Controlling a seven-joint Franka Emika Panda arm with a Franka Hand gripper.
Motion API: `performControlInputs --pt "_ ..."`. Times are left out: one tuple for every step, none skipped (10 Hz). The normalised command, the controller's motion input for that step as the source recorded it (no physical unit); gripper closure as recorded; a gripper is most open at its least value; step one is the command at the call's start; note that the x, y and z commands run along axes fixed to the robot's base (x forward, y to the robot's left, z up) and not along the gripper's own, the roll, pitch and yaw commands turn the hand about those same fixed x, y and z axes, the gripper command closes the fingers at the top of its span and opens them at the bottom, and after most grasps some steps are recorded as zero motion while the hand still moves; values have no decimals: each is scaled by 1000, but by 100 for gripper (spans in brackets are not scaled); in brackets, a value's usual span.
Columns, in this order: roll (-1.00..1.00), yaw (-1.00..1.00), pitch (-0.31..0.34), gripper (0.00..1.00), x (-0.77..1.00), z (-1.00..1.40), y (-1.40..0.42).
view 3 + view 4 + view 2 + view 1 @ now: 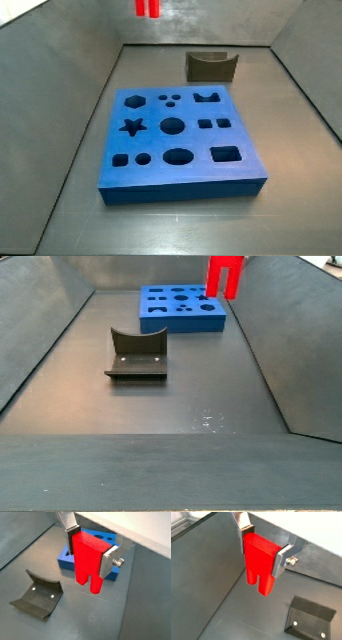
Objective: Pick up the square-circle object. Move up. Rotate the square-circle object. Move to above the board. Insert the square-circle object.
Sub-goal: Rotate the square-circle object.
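The square-circle object (258,562) is a bright red block hanging high in the air with its two prongs pointing down. My gripper (264,546) is shut on its upper body, one silver finger (282,561) pressed on each side. In a wrist view the same object (87,562) and gripper (91,548) hang in front of the blue board (65,559). Both side views catch only the red object (147,8) (225,276) at the frame's upper edge, with the gripper cut off. The board (150,152) (158,318) lies flat on the floor, its shaped holes empty.
The dark fixture (211,66) (138,354) stands on the floor apart from the board, and also shows in both wrist views (311,616) (38,594). Grey sloping walls (267,336) enclose the floor on all sides.
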Motion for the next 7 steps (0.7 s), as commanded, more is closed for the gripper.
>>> performControlInputs --pt "-6 -232 99 100 51 9 12" --pt "-1 -1000 13 100 75 0 -8" --pt "-1 -1000 13 100 74 -1 -5" --pt "-1 -1000 13 100 69 -6 -5" --pt "-1 -1000 15 100 64 -9 -1" --pt "-1 -1000 16 100 60 -11 2" --pt "-2 -1000 17 100 57 -13 4"
